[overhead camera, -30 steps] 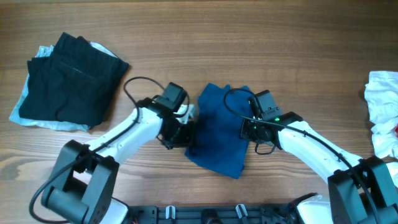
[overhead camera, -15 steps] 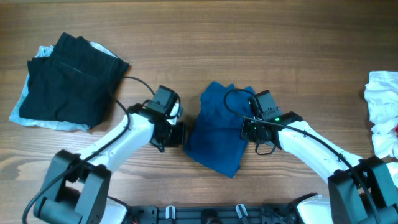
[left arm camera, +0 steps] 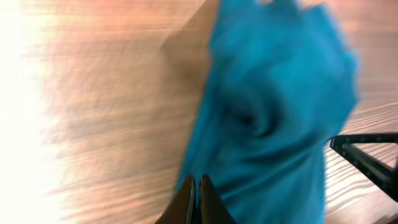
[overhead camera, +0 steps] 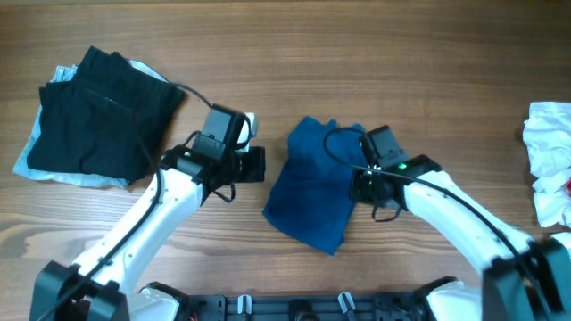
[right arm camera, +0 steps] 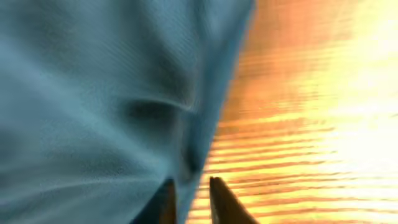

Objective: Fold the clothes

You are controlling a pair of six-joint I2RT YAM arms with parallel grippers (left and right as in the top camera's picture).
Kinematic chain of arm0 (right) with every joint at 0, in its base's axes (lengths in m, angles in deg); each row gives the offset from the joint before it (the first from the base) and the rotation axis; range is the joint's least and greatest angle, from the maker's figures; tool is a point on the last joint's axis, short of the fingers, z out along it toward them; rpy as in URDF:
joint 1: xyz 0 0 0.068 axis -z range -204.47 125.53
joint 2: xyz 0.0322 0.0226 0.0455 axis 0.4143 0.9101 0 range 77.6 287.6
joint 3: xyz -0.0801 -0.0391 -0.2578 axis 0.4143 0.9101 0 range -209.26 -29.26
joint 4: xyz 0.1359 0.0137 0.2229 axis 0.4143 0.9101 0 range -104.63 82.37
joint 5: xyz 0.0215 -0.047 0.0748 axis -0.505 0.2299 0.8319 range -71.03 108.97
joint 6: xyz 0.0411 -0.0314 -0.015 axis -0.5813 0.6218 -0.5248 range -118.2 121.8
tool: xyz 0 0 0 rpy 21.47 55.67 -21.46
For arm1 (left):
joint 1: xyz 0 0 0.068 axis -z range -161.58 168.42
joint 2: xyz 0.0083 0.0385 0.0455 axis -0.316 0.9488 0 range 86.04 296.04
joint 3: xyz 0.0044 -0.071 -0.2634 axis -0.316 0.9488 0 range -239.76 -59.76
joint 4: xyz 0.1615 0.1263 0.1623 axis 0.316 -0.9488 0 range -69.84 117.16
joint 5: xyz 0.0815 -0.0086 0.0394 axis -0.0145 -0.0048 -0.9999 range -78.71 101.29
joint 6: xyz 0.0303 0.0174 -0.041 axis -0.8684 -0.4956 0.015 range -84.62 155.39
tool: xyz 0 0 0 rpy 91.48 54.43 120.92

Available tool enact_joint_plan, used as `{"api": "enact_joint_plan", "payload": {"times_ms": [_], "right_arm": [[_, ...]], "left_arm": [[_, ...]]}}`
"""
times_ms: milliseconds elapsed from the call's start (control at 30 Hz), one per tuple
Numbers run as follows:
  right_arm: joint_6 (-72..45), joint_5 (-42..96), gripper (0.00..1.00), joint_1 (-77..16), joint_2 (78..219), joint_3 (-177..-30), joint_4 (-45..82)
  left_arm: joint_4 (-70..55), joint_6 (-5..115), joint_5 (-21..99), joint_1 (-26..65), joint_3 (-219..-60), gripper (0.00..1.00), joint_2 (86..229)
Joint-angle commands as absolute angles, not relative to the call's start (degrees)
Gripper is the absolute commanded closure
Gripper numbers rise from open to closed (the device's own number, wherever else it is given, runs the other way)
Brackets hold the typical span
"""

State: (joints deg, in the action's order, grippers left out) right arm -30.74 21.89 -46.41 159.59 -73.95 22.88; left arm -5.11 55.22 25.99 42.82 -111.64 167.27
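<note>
Blue garment [overhead camera: 312, 192] overhead rumpled at centre, black pile [overhead camera: 94, 116] well left; from left wrist, left gripper [left arm camera: 199, 193] pinched closed, empty, beside its edge; from right wrist, right gripper [right arm camera: 189, 199] slightly parted at cloth's border; seemingly between folds, next needing fresh grips on both sides.

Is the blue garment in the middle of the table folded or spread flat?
Folded, but loosely: the blue garment lies as a compact bundle with overlapping layers and a rumpled top edge, not spread flat.
</note>
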Motion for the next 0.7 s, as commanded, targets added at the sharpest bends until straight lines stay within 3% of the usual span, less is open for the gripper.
{"api": "enact_joint_plan", "payload": {"times_ms": [0,67,167,200,267,500,667], "right_arm": [[-26.7,19.3,0.55,-46.1,151.2,-81.1,21.7],[-26.9,17.2,0.56,-46.1,149.8,-81.1,21.1],[-26.9,17.1,0.72,-46.1,151.2,-81.0,21.0],[-26.9,17.1,0.83,-46.1,153.1,-81.0,20.9],[-27.3,17.1,0.87,-46.1,155.4,-81.0,20.2],[-27.3,17.1,0.91,-46.1,169.2,-81.0,16.0],[-27.6,16.1,0.92,-46.1,178.7,-81.0,14.5]], "left_arm": [[-2.4,55.3,27.3,45.8,-112.1,0.96,167.6],[-1.0,55.3,27.3,47.7,-112.1,0.96,168.9],[0.1,55.3,26.7,49.4,-112.1,0.96,173.1],[1.4,55.4,26.9,49.4,-112.1,0.96,176.3],[2.9,55.4,27.1,49.4,-112.1,0.96,179.6],[4.4,55.8,28.4,49.4,-112.1,0.96,190.0],[-4.4,56.9,29.9,49.4,-112.1,0.96,190.0]]}}
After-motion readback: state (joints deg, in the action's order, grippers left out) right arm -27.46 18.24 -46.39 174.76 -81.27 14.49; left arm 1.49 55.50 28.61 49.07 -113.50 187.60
